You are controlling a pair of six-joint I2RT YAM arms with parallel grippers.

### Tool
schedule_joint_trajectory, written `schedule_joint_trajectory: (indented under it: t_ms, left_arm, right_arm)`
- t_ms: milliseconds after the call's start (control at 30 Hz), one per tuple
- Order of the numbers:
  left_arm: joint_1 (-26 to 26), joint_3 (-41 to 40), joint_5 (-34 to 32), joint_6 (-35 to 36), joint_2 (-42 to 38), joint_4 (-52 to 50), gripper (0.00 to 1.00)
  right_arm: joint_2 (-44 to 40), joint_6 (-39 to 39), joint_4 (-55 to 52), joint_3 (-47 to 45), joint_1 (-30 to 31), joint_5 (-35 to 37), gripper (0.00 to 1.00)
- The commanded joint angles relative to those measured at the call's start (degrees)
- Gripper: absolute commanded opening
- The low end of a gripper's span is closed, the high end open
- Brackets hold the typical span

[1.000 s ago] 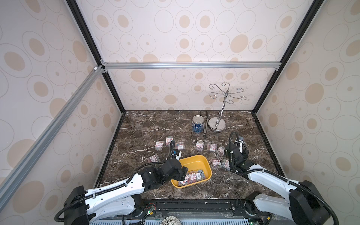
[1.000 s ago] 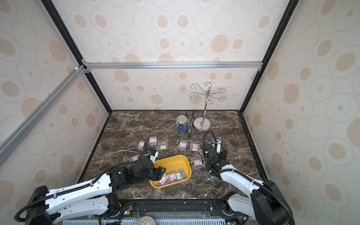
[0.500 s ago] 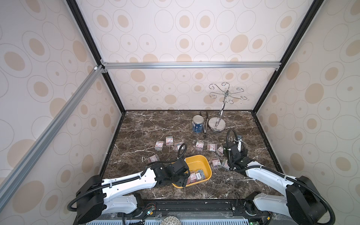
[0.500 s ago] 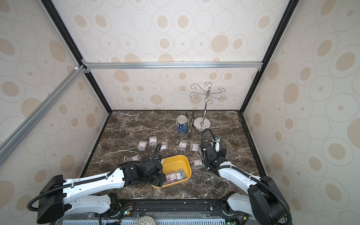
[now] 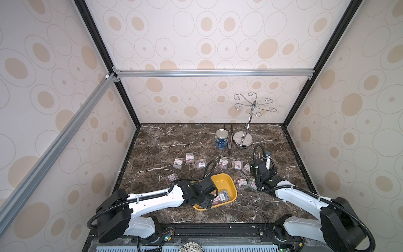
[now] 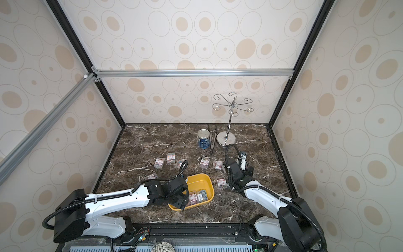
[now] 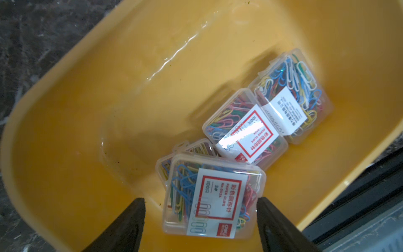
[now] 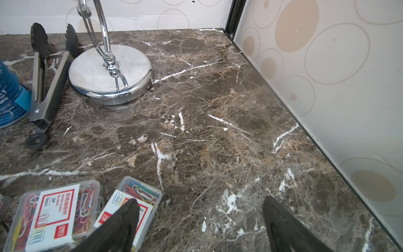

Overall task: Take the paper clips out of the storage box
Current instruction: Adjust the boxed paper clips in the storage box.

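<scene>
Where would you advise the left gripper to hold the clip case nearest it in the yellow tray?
Probably across its side walls, from above: the case lies label up, propped on another case, and the left gripper flanks it with open fingers.

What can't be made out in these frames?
- Storage box far-left corner: top views, left arm covers it.
- Bottom case: left wrist, mostly under the front case.
- Tin can label: right wrist, cut by frame edge.
- Whether right fingers touch a case: right wrist, overlap only.
</scene>
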Motion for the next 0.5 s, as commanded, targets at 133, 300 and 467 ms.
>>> schedule_joint_trajectory:
  t_ms: [133, 300, 467]
  left_arm:
    - [-0.5, 2.1, 2.2, 2.9, 2.5, 0.3, 1.0]
    - [-0.6, 3.2, 0.3, 3.3, 5.3, -0.4, 0.98]
    - [-0.5, 5.0, -5.1, 3.1, 5.9, -1.7, 0.93]
  right_arm:
    - [-0.8, 0.9, -0.6, 0.5, -0.2, 0.5, 0.9]
    - [-1.1, 1.1, -0.6, 0.4, -0.2, 0.5, 0.9]
    - [-1.1, 1.1, -0.5, 0.3, -0.2, 0.6, 0.9]
